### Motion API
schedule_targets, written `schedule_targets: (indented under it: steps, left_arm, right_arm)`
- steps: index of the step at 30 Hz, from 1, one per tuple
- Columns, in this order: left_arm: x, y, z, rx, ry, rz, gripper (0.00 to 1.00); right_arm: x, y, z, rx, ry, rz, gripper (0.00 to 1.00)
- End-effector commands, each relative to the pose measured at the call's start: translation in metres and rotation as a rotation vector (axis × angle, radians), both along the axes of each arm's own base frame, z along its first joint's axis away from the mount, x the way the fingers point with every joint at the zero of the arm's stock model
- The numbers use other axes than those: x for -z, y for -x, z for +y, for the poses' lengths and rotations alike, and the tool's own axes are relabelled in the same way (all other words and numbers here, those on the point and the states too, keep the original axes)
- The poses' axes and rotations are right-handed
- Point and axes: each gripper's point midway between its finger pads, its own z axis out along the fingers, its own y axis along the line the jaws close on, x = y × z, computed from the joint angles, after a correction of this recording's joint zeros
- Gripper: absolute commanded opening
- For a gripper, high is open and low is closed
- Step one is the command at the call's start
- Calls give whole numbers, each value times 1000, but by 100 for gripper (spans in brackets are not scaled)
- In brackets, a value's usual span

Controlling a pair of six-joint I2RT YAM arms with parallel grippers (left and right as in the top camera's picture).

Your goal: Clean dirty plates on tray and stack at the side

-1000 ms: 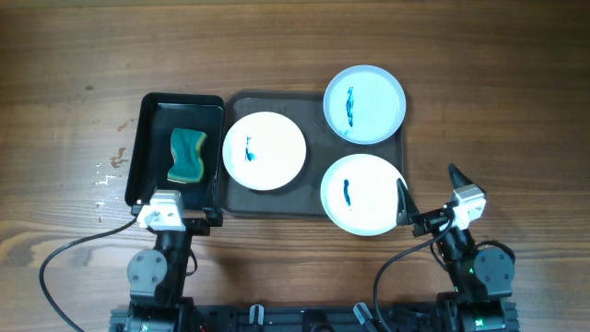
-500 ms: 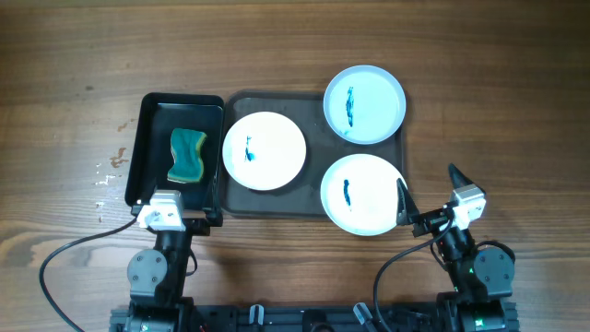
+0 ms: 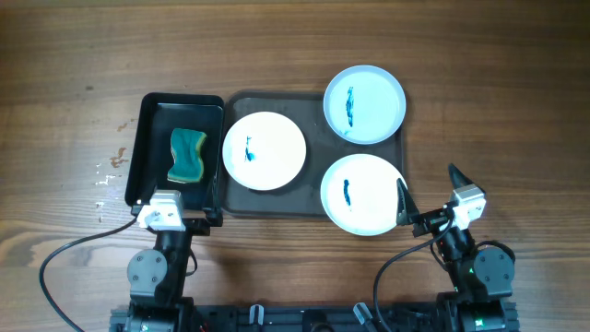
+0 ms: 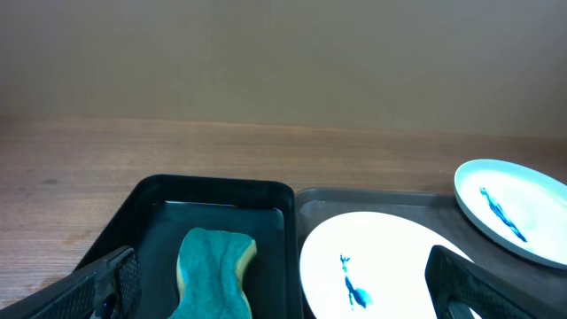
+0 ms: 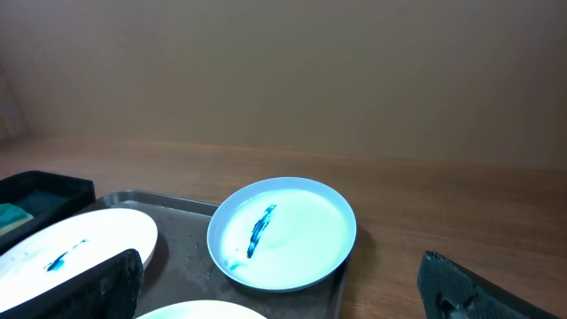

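Note:
Three plates with blue smears lie on the dark tray: a white one at the left, a pale-blue one at the back right, a white one at the front right. My left gripper is open and empty at the near edge of the small black tray. My right gripper is open and empty just right of the front-right plate. The left wrist view shows the left plate and the back plate. The right wrist view shows the pale-blue plate.
A teal sponge lies in the small black tray left of the big tray; it also shows in the left wrist view. White specks mark the wooden table at the left. Bare wood surrounds both trays.

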Motion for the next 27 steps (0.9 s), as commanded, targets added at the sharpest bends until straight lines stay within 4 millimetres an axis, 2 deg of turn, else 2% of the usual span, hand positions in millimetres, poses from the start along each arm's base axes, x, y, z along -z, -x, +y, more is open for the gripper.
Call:
schedule_targets:
  steps: [1, 21, 27]
  left_arm:
    - [1, 0, -1, 12, -20, -5, 100]
    - [1, 0, -1, 11, -18, -5, 100]
    - [0, 0, 4, -17, -19, -7, 100]
  right_arm:
    - [-1, 0, 0, 3, 11, -11, 100]
    - [-1, -1, -3, 18, 8, -12, 100]
    - [-13, 1, 2, -13, -6, -56, 100]
